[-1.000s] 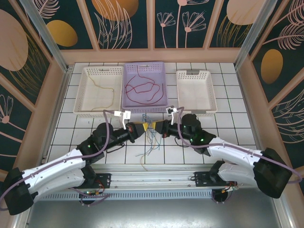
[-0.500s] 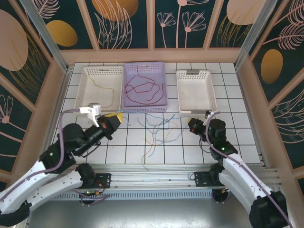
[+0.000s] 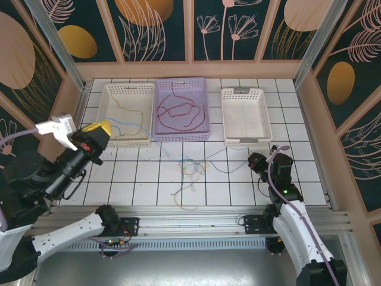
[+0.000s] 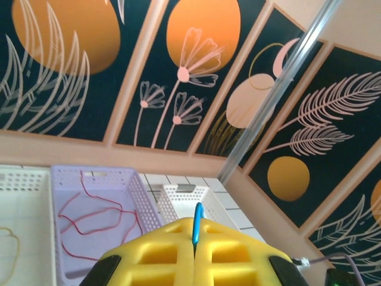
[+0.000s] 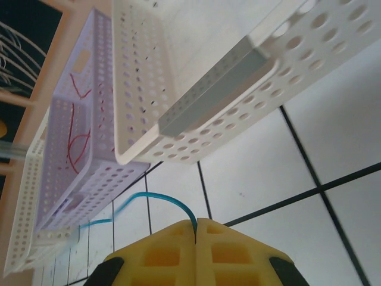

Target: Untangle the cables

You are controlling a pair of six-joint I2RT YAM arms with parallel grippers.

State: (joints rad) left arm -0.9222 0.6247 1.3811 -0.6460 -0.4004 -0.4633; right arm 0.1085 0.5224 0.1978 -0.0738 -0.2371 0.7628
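Note:
My left gripper [image 3: 98, 128] is raised high at the left, in front of the left white basket [image 3: 108, 89]. Its yellow pads are shut on a blue cable [image 4: 197, 215]. That blue cable [image 3: 128, 124] runs down and to the right toward a loose tangle of blue and tan cables [image 3: 191, 168] at the table's middle. My right gripper [image 3: 255, 159] sits low at the right, shut on another blue cable [image 5: 161, 199] that trails left. A red cable [image 3: 178, 110] lies in the purple basket [image 3: 202, 82]. A tan cable [image 3: 122, 110] lies in the left white basket.
An empty white basket [image 3: 262, 113] stands at the back right, close ahead of my right gripper; its perforated wall [image 5: 202, 77] looms in the right wrist view. Wooden side walls and a metal rail [image 3: 196, 210] border the tiled table.
The left gripper has pulled away to the left and lifted, drawing its blue cable out. The right gripper has drawn back to the right. The tangle between them has spread and loosened.

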